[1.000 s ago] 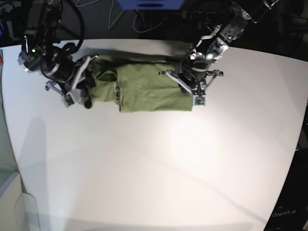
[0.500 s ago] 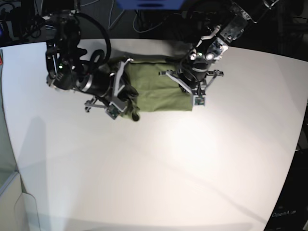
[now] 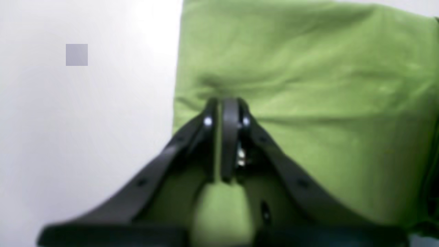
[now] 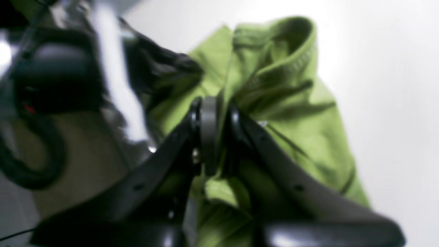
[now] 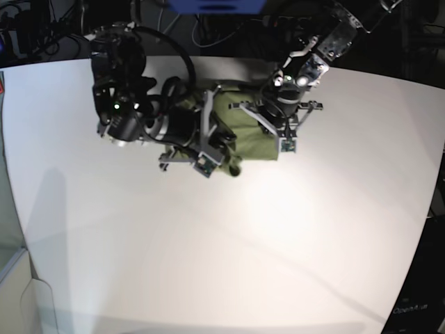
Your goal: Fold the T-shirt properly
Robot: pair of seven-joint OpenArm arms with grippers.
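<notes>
- The T-shirt (image 5: 254,132), olive green and wrinkled, lies bunched on the white worktop (image 5: 229,243) in the upper middle of the base view.
- The left tool (image 3: 224,103) is closed, pinching a fold of the shirt near its straight edge, at the centre of the left wrist view.
- The right tool (image 4: 212,103) is closed on a gathered, hemmed part of the shirt, lifted over the rest.
- In the base view the right arm (image 5: 139,118) reaches in from the upper left.
</notes>
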